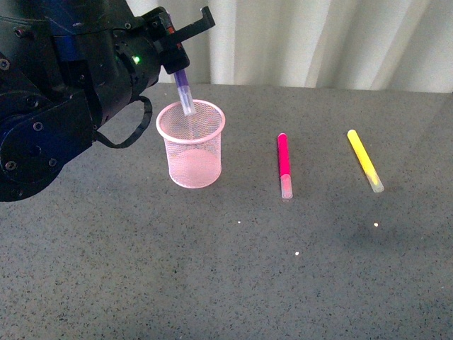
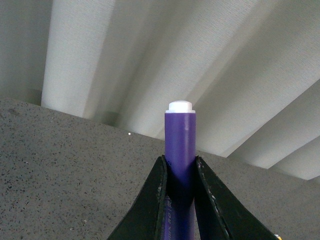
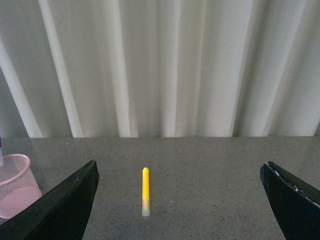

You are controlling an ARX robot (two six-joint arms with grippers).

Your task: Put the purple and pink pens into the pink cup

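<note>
Half done at most: the left gripper (image 1: 177, 69) clasps the purple pen (image 1: 185, 95), lower end at the mouth of the pink cup (image 1: 195, 161) near the far edge, while the pink pen (image 1: 284, 163) lies untouched and the right gripper (image 3: 179, 169) is spread empty.

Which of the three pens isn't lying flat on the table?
The purple pen: the left end effector holds it tilted over the pink cup, while the pink pen and yellow pen lie flat on the table.
</note>
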